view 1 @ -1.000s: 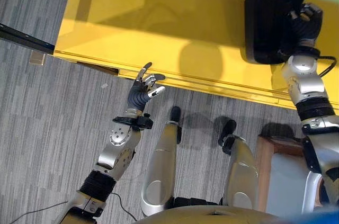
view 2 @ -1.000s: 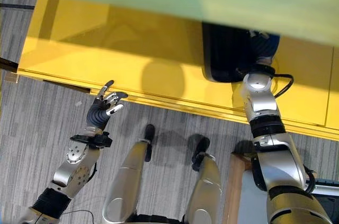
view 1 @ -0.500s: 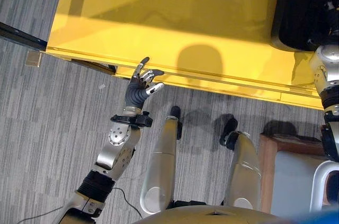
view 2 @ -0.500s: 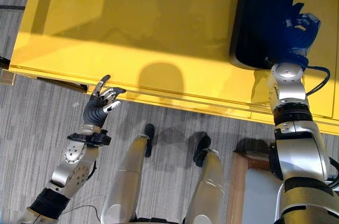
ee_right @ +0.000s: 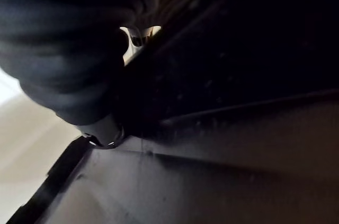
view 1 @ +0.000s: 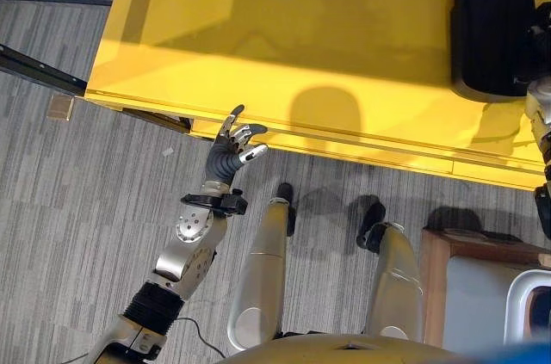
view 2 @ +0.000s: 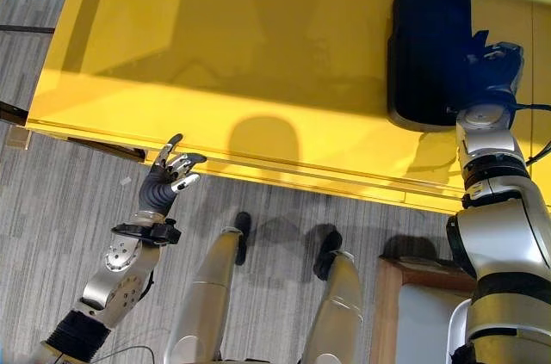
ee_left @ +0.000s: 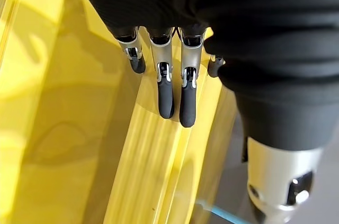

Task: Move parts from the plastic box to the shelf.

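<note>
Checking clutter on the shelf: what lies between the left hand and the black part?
Bare yellow shelf between the left hand and black part, in both eye views.

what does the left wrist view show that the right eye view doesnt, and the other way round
Left wrist view alone: the left robot hand's straight, relaxed fingers from close up, just above the grooved front edge of the yellow shelf.

Right eye view alone: the black part lying on the shelf, the right robot hand against its side, and the grey floor.

Both: the yellow shelf and the open left robot hand at its front edge.

Part (view 2: 428, 54) on shelf (view 2: 258, 63) far right, R hand (view 2: 491, 67) touching it; L hand (view 2: 170, 176) at shelf front edge
</note>
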### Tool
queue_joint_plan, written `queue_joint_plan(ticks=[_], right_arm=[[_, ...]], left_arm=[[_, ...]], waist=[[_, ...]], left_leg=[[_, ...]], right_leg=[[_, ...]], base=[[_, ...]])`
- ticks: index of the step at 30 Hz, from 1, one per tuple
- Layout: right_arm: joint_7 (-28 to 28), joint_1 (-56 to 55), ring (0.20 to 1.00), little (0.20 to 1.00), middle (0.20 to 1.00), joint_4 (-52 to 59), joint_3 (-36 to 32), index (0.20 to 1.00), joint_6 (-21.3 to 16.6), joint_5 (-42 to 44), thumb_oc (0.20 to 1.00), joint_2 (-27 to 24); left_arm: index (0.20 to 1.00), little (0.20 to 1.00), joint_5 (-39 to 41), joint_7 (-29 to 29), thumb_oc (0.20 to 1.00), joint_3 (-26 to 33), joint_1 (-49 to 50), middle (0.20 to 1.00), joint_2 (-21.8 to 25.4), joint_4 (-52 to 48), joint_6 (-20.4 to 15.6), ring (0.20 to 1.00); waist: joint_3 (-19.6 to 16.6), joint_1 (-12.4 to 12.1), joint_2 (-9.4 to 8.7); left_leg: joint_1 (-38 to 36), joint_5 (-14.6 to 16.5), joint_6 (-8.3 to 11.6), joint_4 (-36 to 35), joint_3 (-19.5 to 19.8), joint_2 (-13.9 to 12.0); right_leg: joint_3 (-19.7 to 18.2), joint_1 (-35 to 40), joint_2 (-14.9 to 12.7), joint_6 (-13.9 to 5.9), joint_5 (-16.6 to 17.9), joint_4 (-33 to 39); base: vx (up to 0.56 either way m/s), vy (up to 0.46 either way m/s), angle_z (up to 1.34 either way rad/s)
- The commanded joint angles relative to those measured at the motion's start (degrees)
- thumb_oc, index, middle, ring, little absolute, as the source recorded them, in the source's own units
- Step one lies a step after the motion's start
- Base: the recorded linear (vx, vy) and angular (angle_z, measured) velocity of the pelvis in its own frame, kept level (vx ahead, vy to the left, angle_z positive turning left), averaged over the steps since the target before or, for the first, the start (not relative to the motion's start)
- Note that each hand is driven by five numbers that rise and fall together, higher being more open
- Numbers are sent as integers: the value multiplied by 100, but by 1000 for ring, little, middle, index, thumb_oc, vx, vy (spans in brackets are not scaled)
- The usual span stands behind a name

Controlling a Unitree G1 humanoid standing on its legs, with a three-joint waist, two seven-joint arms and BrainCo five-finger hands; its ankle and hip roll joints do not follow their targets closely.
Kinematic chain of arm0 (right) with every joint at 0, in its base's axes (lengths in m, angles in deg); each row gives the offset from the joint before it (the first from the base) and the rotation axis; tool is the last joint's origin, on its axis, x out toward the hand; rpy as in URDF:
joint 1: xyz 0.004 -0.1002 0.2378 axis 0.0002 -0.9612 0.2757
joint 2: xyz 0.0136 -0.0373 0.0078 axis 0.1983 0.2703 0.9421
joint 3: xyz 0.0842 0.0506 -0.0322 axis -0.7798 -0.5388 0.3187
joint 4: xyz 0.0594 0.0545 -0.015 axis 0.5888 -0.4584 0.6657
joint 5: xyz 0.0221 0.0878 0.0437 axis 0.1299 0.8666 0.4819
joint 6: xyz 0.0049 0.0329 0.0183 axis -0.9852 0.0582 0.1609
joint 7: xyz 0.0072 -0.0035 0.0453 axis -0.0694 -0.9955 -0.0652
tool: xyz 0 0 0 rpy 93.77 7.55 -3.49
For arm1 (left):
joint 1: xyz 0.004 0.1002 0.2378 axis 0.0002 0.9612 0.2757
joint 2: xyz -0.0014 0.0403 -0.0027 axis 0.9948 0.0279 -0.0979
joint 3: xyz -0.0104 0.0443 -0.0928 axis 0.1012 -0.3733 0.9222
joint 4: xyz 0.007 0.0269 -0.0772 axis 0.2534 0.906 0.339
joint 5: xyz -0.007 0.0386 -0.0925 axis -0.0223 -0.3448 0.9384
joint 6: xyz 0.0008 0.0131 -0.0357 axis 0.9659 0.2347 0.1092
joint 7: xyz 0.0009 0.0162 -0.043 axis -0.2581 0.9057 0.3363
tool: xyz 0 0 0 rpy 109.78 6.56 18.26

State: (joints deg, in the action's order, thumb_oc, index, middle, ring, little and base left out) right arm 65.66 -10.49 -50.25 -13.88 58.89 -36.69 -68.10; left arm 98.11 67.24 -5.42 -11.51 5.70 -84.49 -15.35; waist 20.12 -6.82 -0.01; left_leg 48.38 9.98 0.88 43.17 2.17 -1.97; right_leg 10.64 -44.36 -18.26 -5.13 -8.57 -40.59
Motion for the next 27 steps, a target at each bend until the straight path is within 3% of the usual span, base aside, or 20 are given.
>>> queue_joint_plan(ticks=[1,22,23,25,26,27], right_arm=[[-28,532,200,200,200,79,171,200,-160,-188,200,-546],[-58,672,200,200,200,-329,75,200,-89,108,200,-400],[-61,670,288,288,288,-326,71,288,-93,116,288,-391],[10,667,592,592,592,-280,76,592,-113,202,592,-370],[21,668,950,950,950,-270,86,950,-120,221,950,-369],[14,670,1000,1000,1000,-249,59,1000,-132,293,1000,-361]], left_arm=[[1000,1000,98,133,1000,-383,55,1000,-54,150,11,1000],[1000,1000,150,133,1000,-455,75,1000,32,154,31,1000],[1000,1000,151,131,1000,-448,82,1000,34,163,27,1000],[1000,1000,158,127,1000,-442,91,1000,43,181,10,1000],[1000,1000,167,131,1000,-430,91,1000,48,184,7,1000],[1000,1000,175,131,1000,-439,111,1000,50,193,8,1000]], waist=[[-61,-11,141],[-24,-20,174],[-21,-21,174],[-22,-19,170],[-25,-22,170],[-17,-14,158]], left_leg=[[46,-199,243,-337,44,-164],[34,-226,220,-350,4,-160],[30,-226,217,-352,2,-159],[32,-230,218,-356,1,-154],[33,-233,216,-359,5,-150],[53,-234,217,-339,12,-154]], right_leg=[[128,187,297,142,-438,-403],[102,206,315,120,-396,-354],[102,208,313,121,-399,-356],[104,213,307,125,-398,-347],[106,211,308,125,-398,-350],[100,208,307,125,-403,-360]], base=[[0,0,0],[0,0,0],[0,0,0],[0,0,0],[0,0,0],[0,0,0]])
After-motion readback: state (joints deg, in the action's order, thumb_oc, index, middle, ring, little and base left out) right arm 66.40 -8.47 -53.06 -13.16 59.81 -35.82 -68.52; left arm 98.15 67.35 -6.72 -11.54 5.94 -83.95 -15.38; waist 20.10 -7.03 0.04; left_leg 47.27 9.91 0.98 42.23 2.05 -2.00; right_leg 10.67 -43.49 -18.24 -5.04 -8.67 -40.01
